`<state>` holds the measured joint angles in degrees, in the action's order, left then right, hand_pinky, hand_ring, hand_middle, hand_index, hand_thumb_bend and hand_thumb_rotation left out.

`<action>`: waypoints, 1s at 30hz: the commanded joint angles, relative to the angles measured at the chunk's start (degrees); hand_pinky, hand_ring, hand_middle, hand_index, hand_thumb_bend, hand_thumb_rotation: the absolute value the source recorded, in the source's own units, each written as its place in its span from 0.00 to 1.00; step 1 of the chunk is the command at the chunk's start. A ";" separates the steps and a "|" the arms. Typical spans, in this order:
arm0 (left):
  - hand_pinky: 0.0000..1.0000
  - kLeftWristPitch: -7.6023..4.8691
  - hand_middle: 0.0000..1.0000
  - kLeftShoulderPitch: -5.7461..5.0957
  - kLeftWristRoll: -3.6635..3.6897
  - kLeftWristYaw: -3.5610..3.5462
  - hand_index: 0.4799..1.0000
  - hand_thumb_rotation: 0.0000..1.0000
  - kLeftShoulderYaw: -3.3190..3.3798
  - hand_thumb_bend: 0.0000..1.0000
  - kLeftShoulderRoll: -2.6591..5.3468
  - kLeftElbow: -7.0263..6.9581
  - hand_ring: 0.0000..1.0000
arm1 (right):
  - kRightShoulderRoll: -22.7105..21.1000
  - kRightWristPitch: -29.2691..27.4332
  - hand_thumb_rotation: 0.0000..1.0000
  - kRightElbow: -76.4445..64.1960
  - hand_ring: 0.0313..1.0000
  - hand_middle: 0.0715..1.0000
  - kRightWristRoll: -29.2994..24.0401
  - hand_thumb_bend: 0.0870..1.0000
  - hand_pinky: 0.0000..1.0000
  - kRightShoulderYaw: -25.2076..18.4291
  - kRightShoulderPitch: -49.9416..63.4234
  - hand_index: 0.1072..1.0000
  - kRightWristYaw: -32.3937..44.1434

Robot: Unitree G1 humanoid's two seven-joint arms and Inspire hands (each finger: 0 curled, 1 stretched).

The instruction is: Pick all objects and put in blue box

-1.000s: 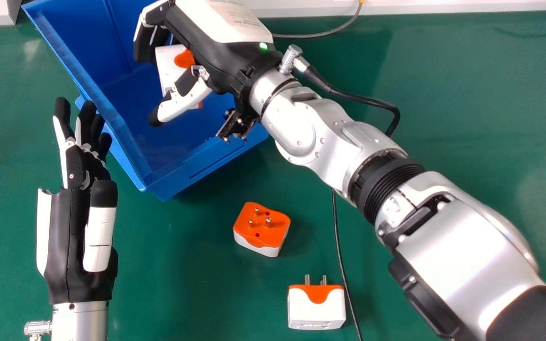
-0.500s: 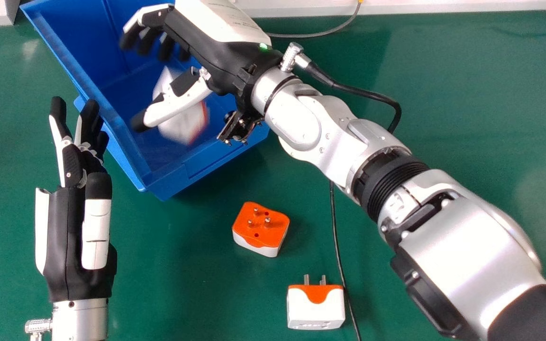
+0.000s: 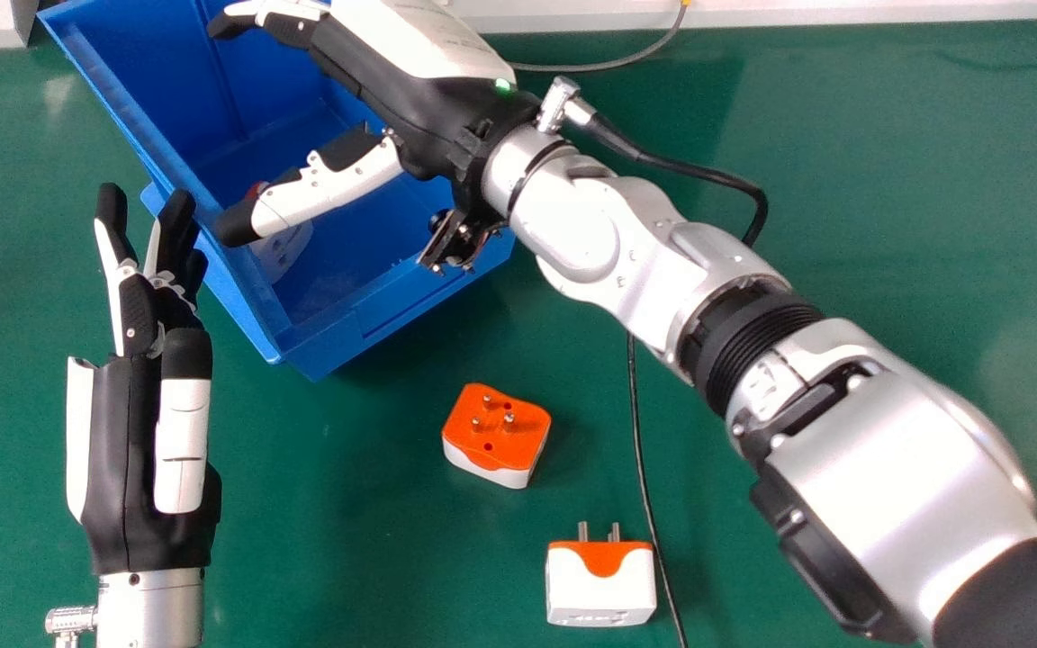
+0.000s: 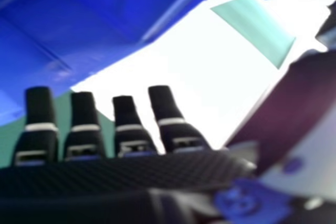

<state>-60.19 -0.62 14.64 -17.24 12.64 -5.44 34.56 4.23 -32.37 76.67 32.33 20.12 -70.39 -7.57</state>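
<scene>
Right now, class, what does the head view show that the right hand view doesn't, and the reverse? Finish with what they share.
Head view: an orange-topped adapter with pins up, a white-bodied adapter on its side, a black cable, the silver right forearm.

Right hand view: a textured band on the right hand, a pale green patch amid bright white.

Both: the blue box, the green table, the right hand, a white-and-orange object in the box.

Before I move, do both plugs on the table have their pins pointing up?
No, the left plug has its pins up, but the right plug has its pins pointing away from the robot.
</scene>
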 commanded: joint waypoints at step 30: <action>1.00 0.46 0.98 -1.28 3.98 -3.75 0.92 0.92 0.16 0.79 -0.71 -2.90 0.99 | -23.70 -28.21 0.50 -23.96 0.77 0.79 -18.01 0.85 0.62 -15.36 28.18 0.79 7.71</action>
<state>-59.46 -1.65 18.19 -20.79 12.64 -5.62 32.83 -18.25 -58.81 54.70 15.70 6.14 -42.36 0.42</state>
